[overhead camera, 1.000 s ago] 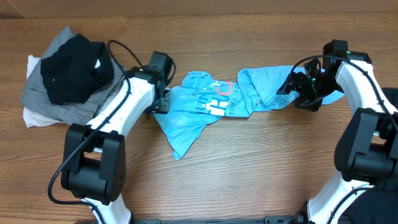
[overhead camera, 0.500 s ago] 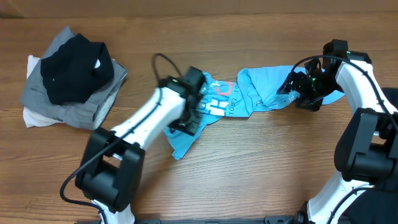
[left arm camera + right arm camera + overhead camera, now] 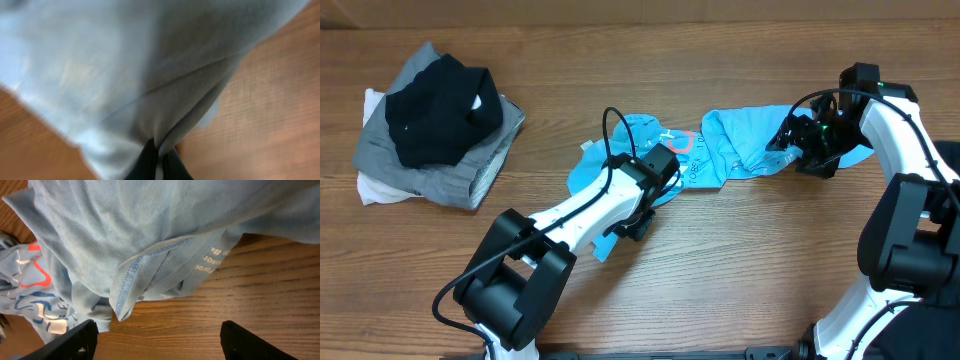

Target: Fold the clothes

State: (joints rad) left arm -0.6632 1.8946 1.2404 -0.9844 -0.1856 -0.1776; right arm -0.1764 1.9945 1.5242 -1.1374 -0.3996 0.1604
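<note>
Since a second ago the left arm has swung in from the T-shirt's left edge to its lower left part, and the left gripper [image 3: 160, 162] has gone from apart to together — now clamped on a fold of the sky-blue T-shirt [image 3: 735, 140]. This rumpled shirt lies mid-surface, long axis running left to right, with a narrow tail pointing down-left. At its right end, the right gripper [image 3: 159, 327] has not moved — fingers wide apart over bare wood, the stitched hem just ahead. Well apart at the far left of the wooden surface [image 3: 720, 270] sits a pile of black, grey and white garments [image 3: 430, 120].
</note>
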